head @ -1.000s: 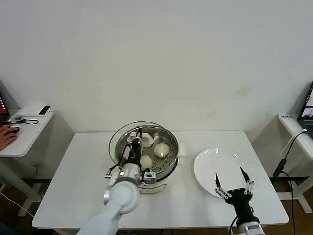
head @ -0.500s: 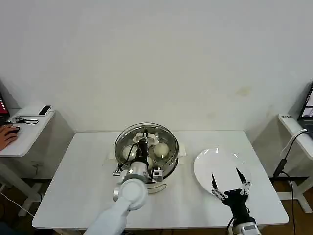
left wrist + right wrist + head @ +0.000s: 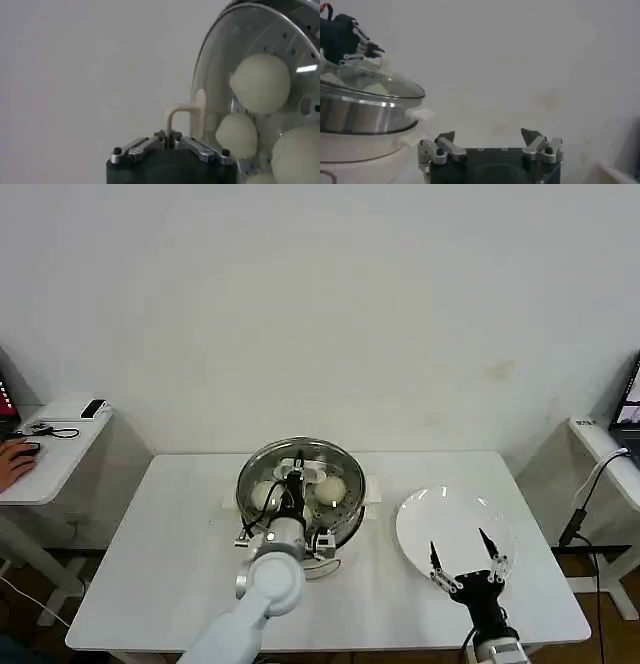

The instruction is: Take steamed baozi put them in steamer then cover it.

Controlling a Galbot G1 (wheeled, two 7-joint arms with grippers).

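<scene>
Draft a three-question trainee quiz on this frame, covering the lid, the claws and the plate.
1. True or false: the left claw is shut on the handle of the glass cover.
2. Where are the baozi? A) on the white plate B) inside the steamer, under the glass C) on the bare table
3. Fill in: the right claw hovers with its fingers ____ over the near edge of the white plate.

Key
1. True: its fingers close on the pale handle, with the cover over the steamer.
2. B
3. open
</scene>
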